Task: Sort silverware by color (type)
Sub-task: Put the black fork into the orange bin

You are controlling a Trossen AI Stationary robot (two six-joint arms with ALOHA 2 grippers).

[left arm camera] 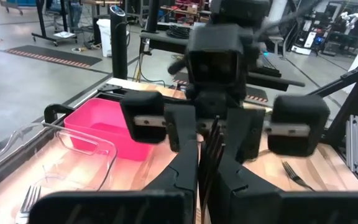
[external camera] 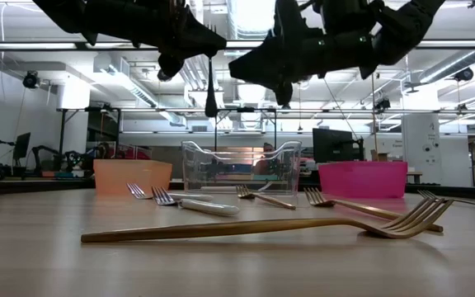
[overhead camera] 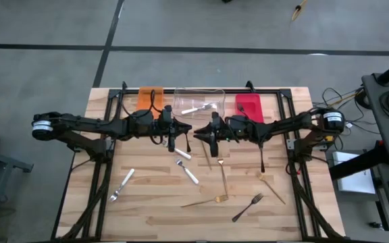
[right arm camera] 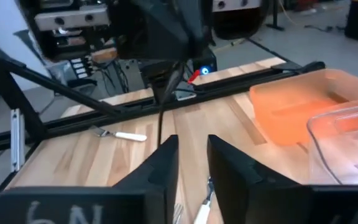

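Grippers meet in front of the clear plastic bin (overhead camera: 199, 101): my left gripper (overhead camera: 171, 143) pinches a slim black fork (external camera: 211, 92) hanging upright above the table; my right gripper (overhead camera: 206, 144), beside it, stands slightly parted.

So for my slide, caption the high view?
Both arms meet mid-table; left gripper holds a dark black fork facing right gripper.

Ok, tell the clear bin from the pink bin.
The clear bin is see-through, the pink bin opaque. The clear bin looks wider than the pink bin. The clear bin holds a white-handled utensil; none shows in the pink bin. Both stand side by side.
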